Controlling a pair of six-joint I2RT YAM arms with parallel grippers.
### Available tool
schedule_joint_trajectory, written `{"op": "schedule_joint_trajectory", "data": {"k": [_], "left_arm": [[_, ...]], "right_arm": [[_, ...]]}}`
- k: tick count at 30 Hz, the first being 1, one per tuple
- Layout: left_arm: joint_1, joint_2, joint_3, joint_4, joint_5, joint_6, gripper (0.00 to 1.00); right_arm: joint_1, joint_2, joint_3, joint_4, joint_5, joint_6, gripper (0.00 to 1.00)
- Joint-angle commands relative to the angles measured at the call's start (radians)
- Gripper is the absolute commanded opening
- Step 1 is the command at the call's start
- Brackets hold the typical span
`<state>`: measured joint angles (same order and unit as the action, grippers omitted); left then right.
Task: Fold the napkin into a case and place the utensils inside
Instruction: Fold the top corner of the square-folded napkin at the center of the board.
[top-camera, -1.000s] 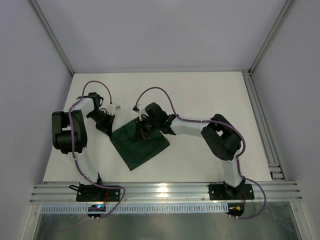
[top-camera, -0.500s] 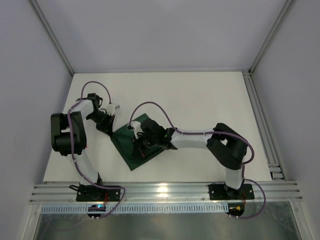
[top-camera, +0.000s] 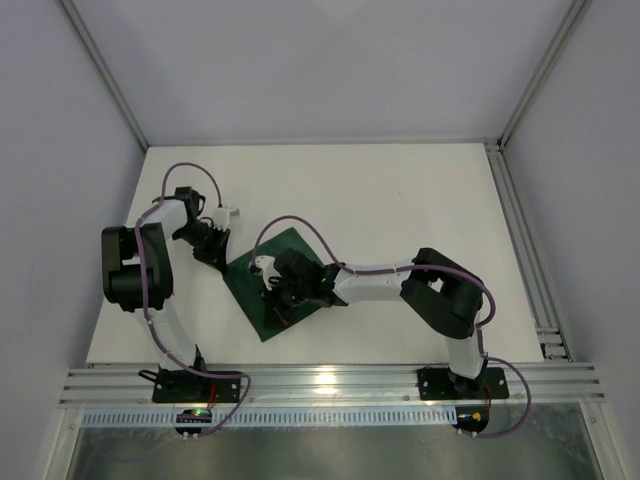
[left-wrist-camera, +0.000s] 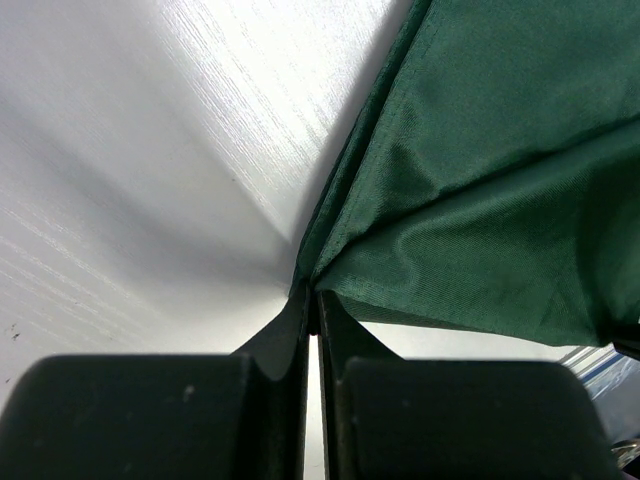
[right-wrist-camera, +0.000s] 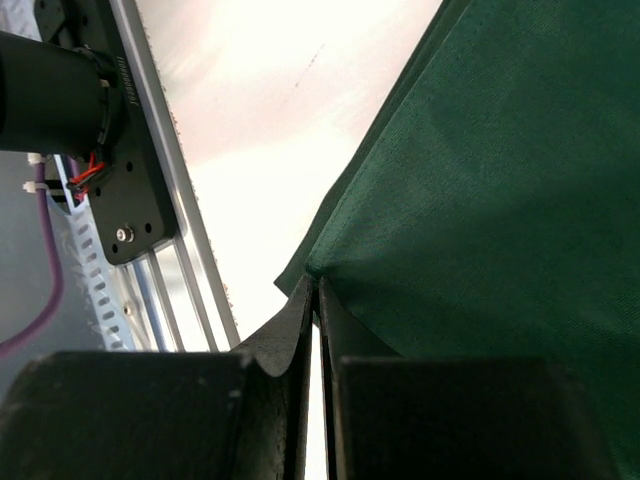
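I have two claws, and both are busy with the dark green napkin (top-camera: 291, 247). My left claw (left-wrist-camera: 312, 300) is squeezed tight on one corner of it. The cloth starts right at my fingertips and spreads up and away to the right of them, with the white table (left-wrist-camera: 150, 150) off to the left. My right claw (right-wrist-camera: 315, 285) is squeezed tight on another corner. The cloth fans out above and to the right of that pinch too, and bare table is on its left. From the camera above, my right claw (top-camera: 272, 298) sits at the lower corner of the napkin, and my left claw (top-camera: 218, 258) is at the napkin's edge, off to its side. I think I am in the middle of a fold, pulling one corner across while the other claw holds its corner. The napkin is not a case yet. Next I should lay my right corner down flat so the edges line up, then let go gently so the fold does not spring back. I cannot see the orange utensils in any view.
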<state>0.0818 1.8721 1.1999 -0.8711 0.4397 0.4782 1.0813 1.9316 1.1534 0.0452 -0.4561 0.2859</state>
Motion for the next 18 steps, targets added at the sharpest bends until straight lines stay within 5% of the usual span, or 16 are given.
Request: {"op": "schedule_joint_trajectory", "data": {"k": [1, 14, 18], "left_arm": [[-0.001, 0.001, -0.016, 0.072, 0.008, 0.005, 0.02], [-0.001, -0.016, -0.005, 0.060, -0.001, 0.007, 0.06], [-0.001, -0.036, 0.001, 0.050, 0.001, 0.004, 0.17]], "right_arm": [[0.009, 0.024, 0.042, -0.002, -0.007, -0.025, 0.04], [0.009, 0.079, 0.078, -0.021, -0.010, -0.036, 0.04], [0.009, 0.076, 0.077, -0.024, -0.004, -0.042, 0.04]]}}
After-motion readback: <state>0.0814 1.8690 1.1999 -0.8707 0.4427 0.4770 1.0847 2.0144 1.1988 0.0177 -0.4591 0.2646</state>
